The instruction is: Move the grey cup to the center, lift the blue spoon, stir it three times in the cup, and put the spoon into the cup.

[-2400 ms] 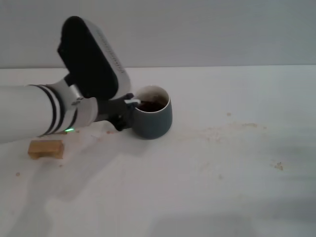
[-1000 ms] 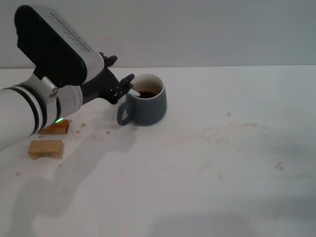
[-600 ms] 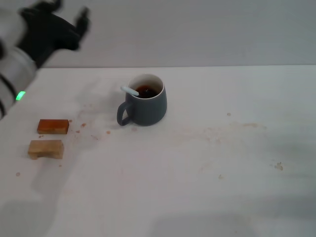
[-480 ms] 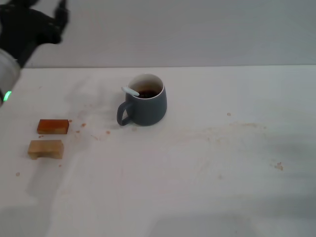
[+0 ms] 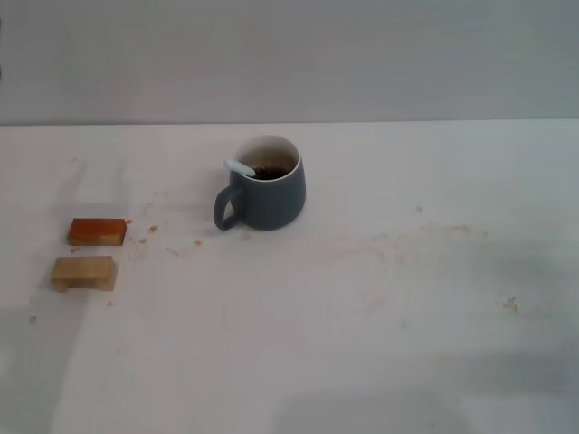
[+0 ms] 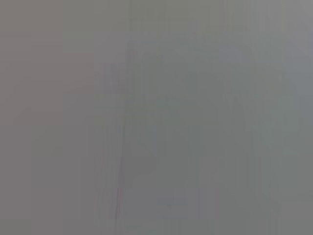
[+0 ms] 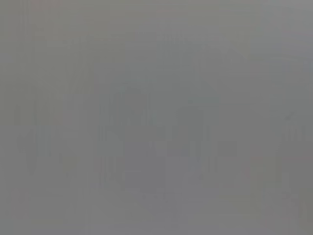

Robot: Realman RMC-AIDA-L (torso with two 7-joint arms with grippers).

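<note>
— What can't you make out?
— My fingers, on either arm. Both wrist views are blank grey. The blue spoon [image 5: 240,167] has its bowl hidden inside the grey cup [image 5: 265,195].

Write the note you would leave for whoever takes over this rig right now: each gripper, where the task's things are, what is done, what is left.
Left gripper and right gripper: neither appears in any view; both wrist views show nothing usable.
The grey cup stands upright on the white table, left of the middle, handle toward the robot's left, dark liquid inside.
The blue spoon rests in the cup, handle leaning on the handle-side rim.
Two small blocks lie apart on the left.
Done: spoon is in the cup. Left: nothing obvious; stirring cannot be confirmed.
</note>
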